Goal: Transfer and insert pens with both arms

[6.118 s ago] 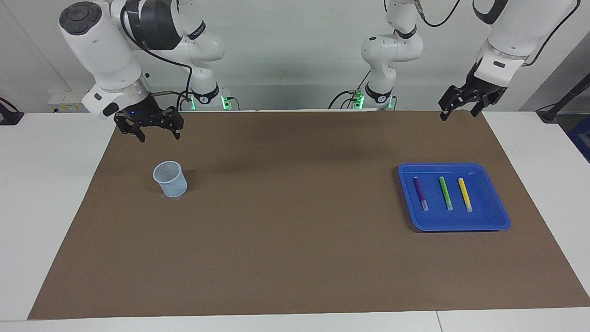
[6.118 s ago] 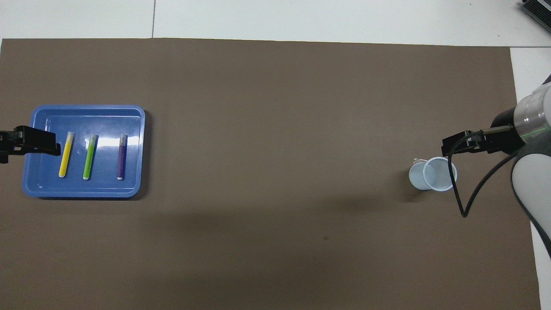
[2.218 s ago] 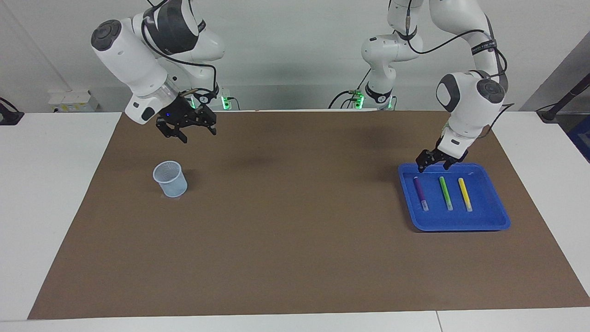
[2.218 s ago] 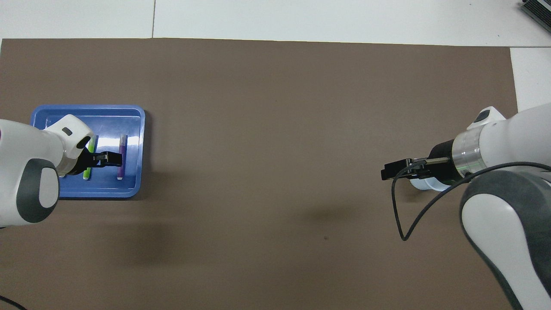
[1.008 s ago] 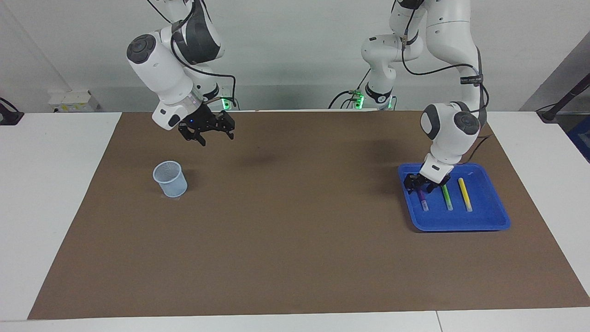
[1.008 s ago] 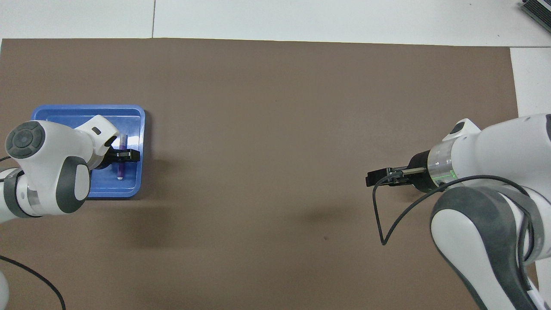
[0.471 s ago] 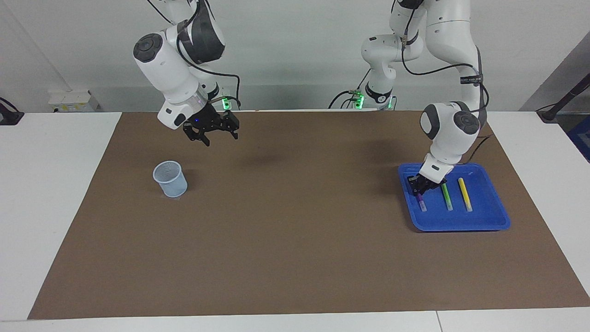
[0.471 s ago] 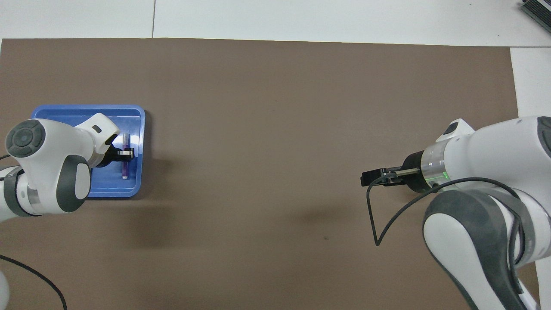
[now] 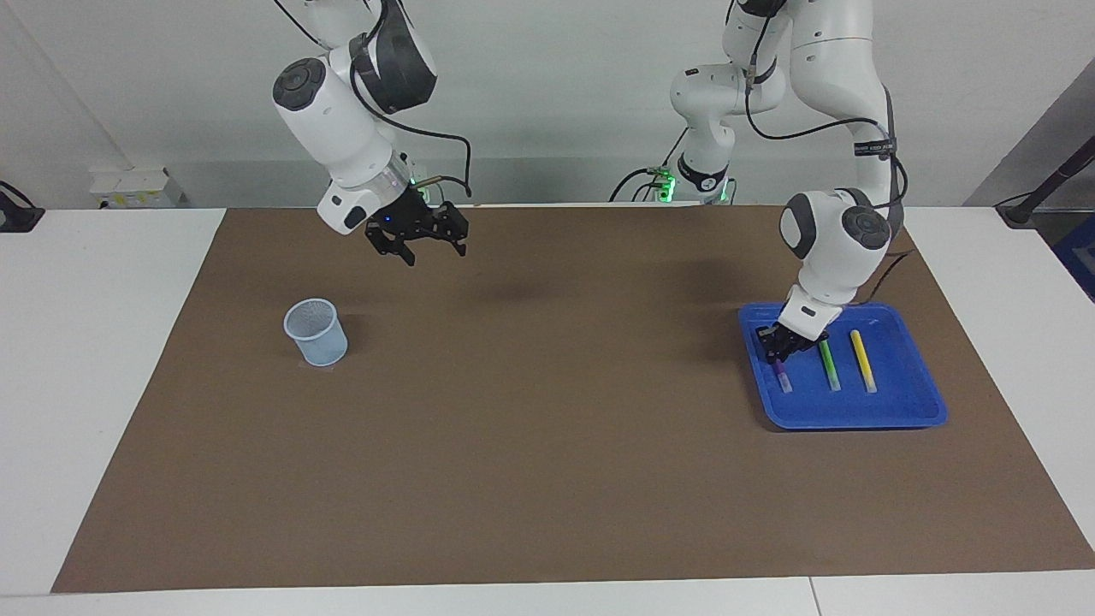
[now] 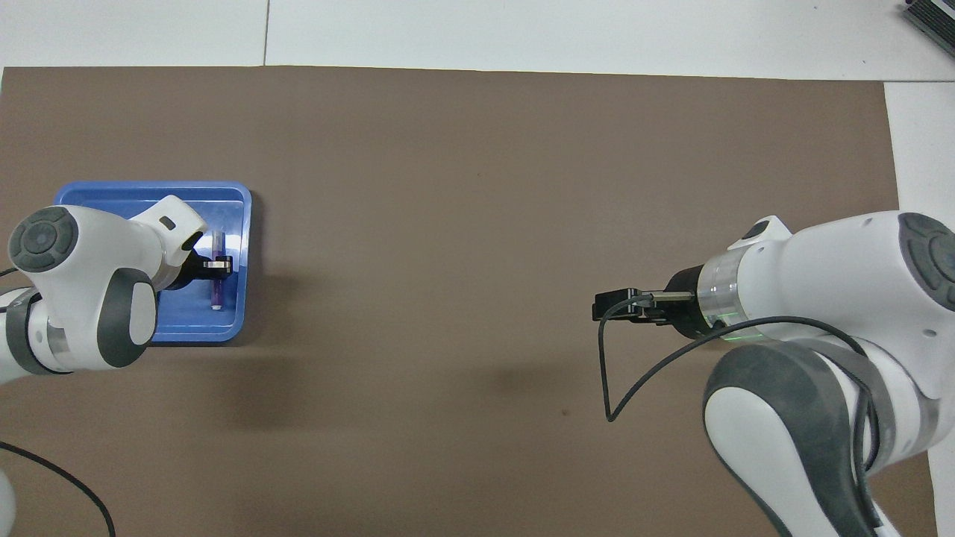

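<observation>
My left gripper (image 9: 780, 346) is down in the glossy blue plastic tray (image 9: 907, 409), a shallow rounded-corner rectangle at the left arm's end of the table, and its fingers are clamped on the slim purple pen (image 9: 782, 373), whose pale tip pokes out below them. Beside it the green pen (image 9: 828, 361) and the yellow pen (image 9: 862, 359) lie flat and parallel on the tray floor, each a thin smooth stick. My right gripper (image 9: 425, 246) hangs over the matte brown mat (image 9: 547, 445) with its fingers spread wide, holding nothing. A small pale-blue ribbed cup (image 9: 316, 332) stands upright toward the right arm's end.
</observation>
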Controlling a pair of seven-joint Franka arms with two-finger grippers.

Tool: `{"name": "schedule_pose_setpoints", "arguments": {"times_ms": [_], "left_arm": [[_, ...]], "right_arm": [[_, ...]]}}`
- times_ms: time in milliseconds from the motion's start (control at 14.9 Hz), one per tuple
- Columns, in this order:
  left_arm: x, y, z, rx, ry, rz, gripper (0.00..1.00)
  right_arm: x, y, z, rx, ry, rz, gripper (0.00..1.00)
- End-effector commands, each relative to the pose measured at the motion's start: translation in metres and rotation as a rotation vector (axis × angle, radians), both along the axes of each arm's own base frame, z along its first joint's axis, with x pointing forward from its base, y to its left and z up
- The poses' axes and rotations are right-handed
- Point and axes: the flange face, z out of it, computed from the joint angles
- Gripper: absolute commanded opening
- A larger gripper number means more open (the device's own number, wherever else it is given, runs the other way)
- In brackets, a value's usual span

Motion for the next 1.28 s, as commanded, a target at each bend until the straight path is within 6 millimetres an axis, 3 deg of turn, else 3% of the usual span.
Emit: {"name": "schedule_pose_setpoints", "arguments": {"times_ms": [0,202,336,605,739,1210], "left_arm": [[0.013,0.007,0.02,-0.009,0.054,0.034,0.0],[0.026,0.01,0.071,-0.013,0.131,0.093,0.0],[0.03,0.006,0.098,-0.013,0.154,0.17,0.0],[0.014,-0.008,0.136,-0.053,0.2,0.399,0.0],[0.004,-0.021,0.145,-0.07,0.247,0.522,0.0],[-0.011,-0.066,0.157,-0.271,0.453,0.922,0.0]], "right_arm": [[-0.001,0.012,0.003,0.09,-0.023,-0.071,1.0],[0.001,0.019,0.007,0.133,-0.043,-0.12,1.0],[-0.001,0.04,0.004,0.165,-0.043,-0.133,1.0],[0.005,0.068,-0.007,0.205,-0.057,-0.218,1.0],[0.001,0.085,-0.004,0.266,-0.038,-0.284,1.0],[-0.001,0.106,-0.003,0.328,0.01,-0.421,1.0]]}}
